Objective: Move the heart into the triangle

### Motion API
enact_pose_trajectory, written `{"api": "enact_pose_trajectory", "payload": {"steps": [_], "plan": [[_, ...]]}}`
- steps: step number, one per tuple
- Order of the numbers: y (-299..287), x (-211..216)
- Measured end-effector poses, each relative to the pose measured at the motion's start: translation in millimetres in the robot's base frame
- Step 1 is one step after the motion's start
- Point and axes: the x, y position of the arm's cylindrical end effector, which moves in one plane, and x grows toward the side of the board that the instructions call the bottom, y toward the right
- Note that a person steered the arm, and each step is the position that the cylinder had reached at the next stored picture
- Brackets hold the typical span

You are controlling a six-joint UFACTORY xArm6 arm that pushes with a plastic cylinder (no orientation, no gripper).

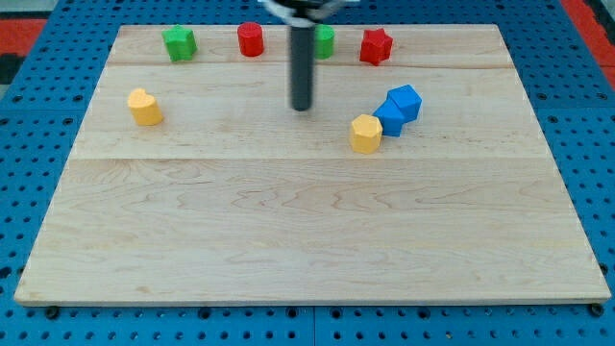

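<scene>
The yellow heart lies at the view's left, alone on the wooden board. Two blue blocks touch each other at the right: the upper one looks like a cube, the lower one looks like the triangle. A yellow hexagon rests against the lower blue block's left side. My tip is down on the board in the upper middle, far to the right of the heart and a short way left of the yellow hexagon, touching no block.
Along the view's top edge stand a green star, a red cylinder, a green block partly hidden behind my rod, and a red star. A blue perforated surface surrounds the board.
</scene>
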Motion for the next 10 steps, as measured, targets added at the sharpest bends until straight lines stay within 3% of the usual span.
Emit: {"api": "enact_pose_trajectory", "payload": {"steps": [1,3,4,5,6,7,8,9,10], "plan": [[-45.0,-13.9],[-48.5,-17.1],[-39.5,14.2],[-48.8,85.7],[-103.4,121.9],[-199.2,66.1],[-215.2,0.6],[-167.0,22.4],[-163.6,35.2]]}}
